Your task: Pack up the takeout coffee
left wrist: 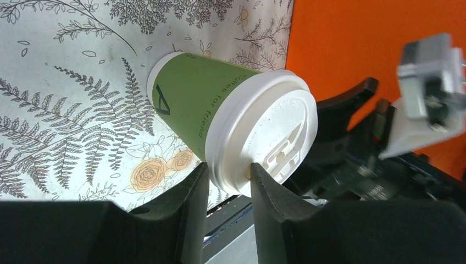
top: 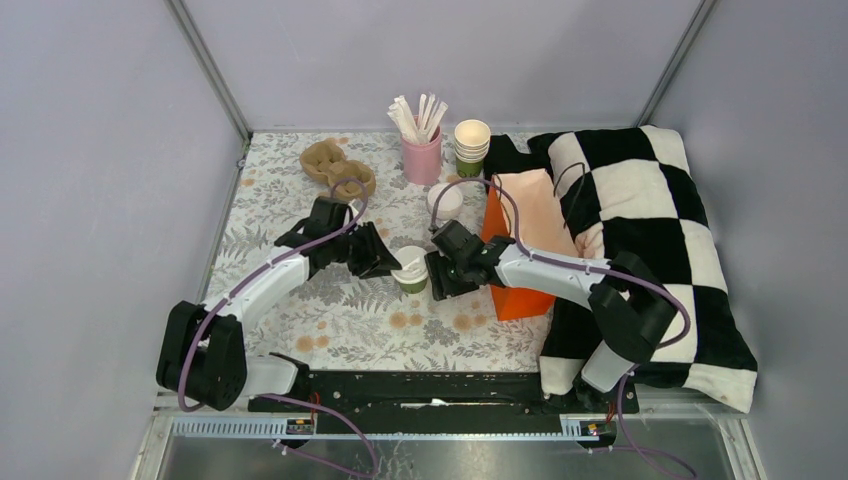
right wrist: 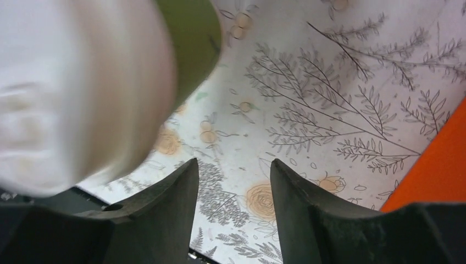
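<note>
The takeout coffee point(top: 410, 270) is a green paper cup point(left wrist: 192, 102) with a white lid point(left wrist: 269, 132) on it. It stands on the flowered table mat between my two grippers. My left gripper point(left wrist: 229, 168) is partly open around the lid's rim, one finger on the lid's top face and the other against its side. In the top view the left gripper point(top: 392, 264) sits against the cup's left side. My right gripper point(right wrist: 233, 162) is open with only the mat between its fingers. The cup point(right wrist: 82, 82) shows blurred just to its upper left. From above, the right gripper point(top: 437, 273) is close to the cup's right side.
An orange paper bag point(top: 520, 250) stands open behind the right gripper, against a black-and-white checked cushion point(top: 640, 220). At the back stand a pink cup of white sticks point(top: 422, 150), a stack of cups point(top: 471, 147), a brown cardboard carrier point(top: 338, 168) and a loose white lid point(top: 445, 198).
</note>
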Tool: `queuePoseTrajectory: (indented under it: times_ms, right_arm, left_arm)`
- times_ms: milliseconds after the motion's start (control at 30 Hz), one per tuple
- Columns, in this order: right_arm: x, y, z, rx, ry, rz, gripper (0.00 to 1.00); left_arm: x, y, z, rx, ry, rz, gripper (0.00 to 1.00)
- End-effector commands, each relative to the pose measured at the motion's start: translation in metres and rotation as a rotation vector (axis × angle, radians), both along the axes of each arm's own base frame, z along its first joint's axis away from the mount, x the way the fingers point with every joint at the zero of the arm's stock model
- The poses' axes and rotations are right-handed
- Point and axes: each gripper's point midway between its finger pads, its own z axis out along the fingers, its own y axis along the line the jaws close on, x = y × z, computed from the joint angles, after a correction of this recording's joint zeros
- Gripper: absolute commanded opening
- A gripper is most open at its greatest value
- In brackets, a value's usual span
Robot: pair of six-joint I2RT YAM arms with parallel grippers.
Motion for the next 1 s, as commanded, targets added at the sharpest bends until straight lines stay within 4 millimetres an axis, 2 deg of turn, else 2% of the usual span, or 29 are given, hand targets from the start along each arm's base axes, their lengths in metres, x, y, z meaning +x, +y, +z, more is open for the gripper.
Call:
queuePoseTrajectory:
  times_ms: [0, 200, 300, 567, 767, 967]
  right_arm:
    - [0.016, 0.023, 0.073, 0.126, -0.141, 0.111, 0.59]
    - [0.035, 0.018, 0.088, 0.060, -0.216, 0.085, 0.59]
    - [0.045, 0.016, 0.091, 0.044, -0.245, 0.041, 0.57]
    - [0.061, 0.012, 0.102, 0.024, -0.302, -0.012, 0.52]
    - [0.069, 0.016, 0.097, 0.085, -0.251, -0.023, 0.52]
    - [0.069, 0.025, 0.097, 0.138, -0.219, -0.003, 0.51]
  left_arm:
    - [0.009, -0.001, 0.009, 0.031, -0.031, -0.022, 0.37]
    - [0.020, -0.002, 0.023, 0.042, -0.065, -0.030, 0.39]
    - [0.020, -0.002, 0.018, 0.049, -0.053, -0.030, 0.38]
    - [0.006, 0.010, -0.010, 0.110, 0.000, -0.021, 0.38]
    - [0.012, 0.010, -0.009, 0.120, -0.007, -0.019, 0.37]
    - [0.012, 0.010, -0.010, 0.119, -0.004, -0.019, 0.37]
